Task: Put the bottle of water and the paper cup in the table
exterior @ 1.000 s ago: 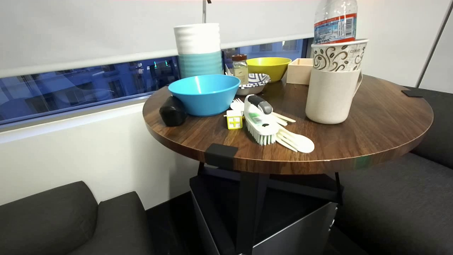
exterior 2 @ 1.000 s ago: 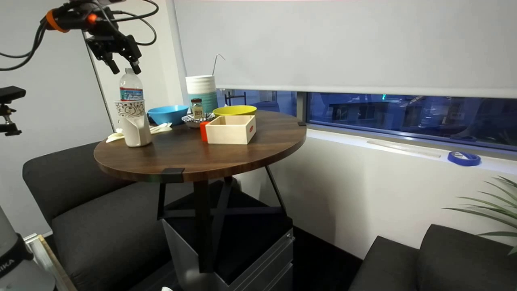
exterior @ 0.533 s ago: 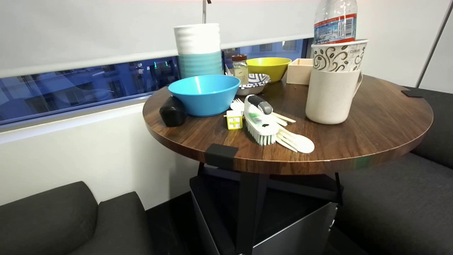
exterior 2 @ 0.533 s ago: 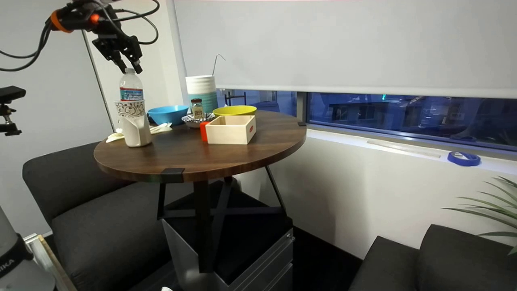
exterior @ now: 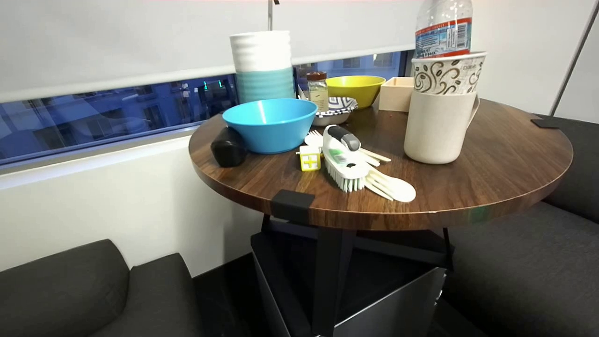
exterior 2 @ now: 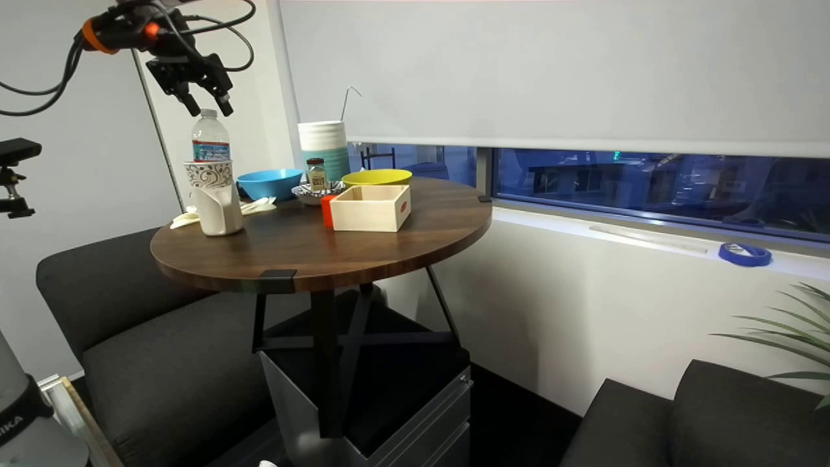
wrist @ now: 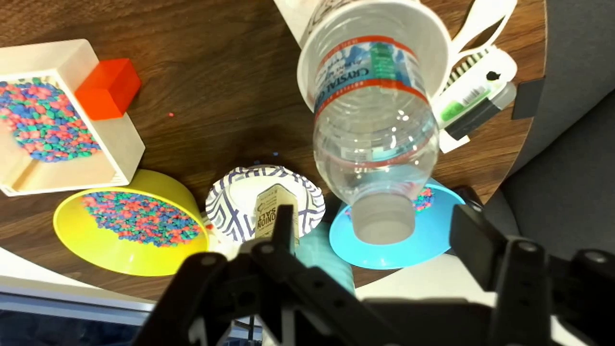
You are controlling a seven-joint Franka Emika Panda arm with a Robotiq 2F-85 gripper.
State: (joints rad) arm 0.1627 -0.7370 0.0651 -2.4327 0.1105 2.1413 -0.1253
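Both jaws of our Robotiq gripper [exterior 2: 211, 111] stand wide, holding nothing, above the patterned paper cup [exterior: 448, 75] in which the Crystal-labelled water bottle [wrist: 375, 134] sits. We should centre on the bottle's cap [wrist: 383, 221], descend straight, and squeeze before lifting.

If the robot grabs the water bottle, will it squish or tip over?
The water bottle would probably squish a little: its clear plastic looks thin. It might wobble if bumped, since it stands in a paper cup nested in a mug.
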